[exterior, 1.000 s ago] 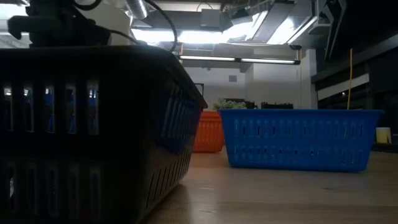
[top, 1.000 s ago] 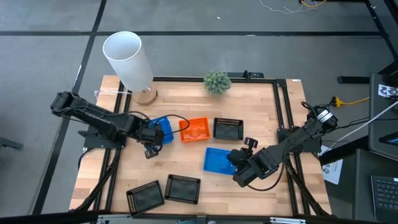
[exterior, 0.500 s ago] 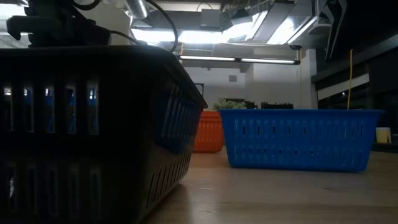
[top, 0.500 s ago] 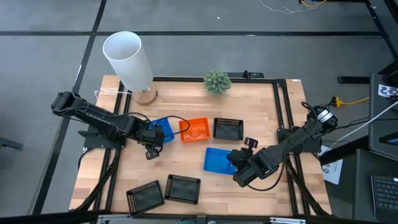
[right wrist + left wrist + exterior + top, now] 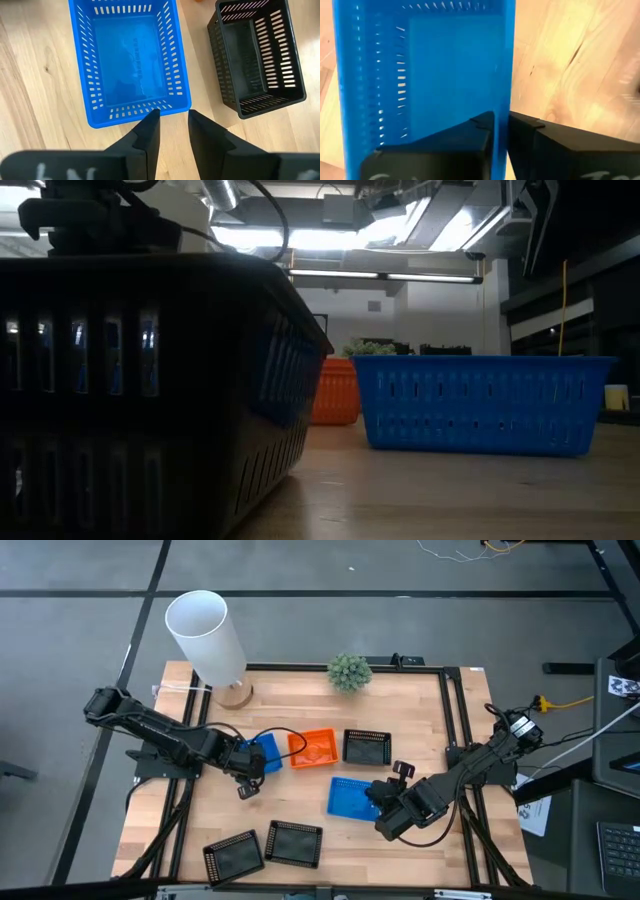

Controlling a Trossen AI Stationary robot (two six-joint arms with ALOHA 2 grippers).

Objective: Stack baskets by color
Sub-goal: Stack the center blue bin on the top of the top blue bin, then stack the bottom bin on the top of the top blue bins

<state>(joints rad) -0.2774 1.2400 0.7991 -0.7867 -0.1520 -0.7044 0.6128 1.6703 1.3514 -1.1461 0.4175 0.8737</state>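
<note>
My left gripper [image 5: 249, 766] is shut on a blue basket [image 5: 265, 752] at the table's middle left, beside an orange basket [image 5: 316, 748]. A black basket [image 5: 366, 746] stands right of the orange one. A second blue basket [image 5: 350, 796] rests on its floor further toward the near edge. My right gripper [image 5: 173, 117] hovers open just short of this basket's near short wall [image 5: 137, 111] and touches nothing. Two more black baskets [image 5: 232, 855] [image 5: 294, 842] stand near the front edge. My left gripper has the blue basket's long side wall [image 5: 503, 75] between its two fingers, one finger inside the basket and one outside. The fingers come steeply from above, slanting in from the table's left. Whether the basket's floor rests on the table I cannot tell.
A tall white cylinder [image 5: 205, 635] leans at the far left corner and a small green plant [image 5: 349, 671] stands at the far edge. Bare wood lies between the blue baskets and the two front black baskets. In the low view a black basket [image 5: 150, 380] fills the foreground.
The blue basket in my left gripper has turned slightly and shows a little wider from above. My right arm has kept still.
</note>
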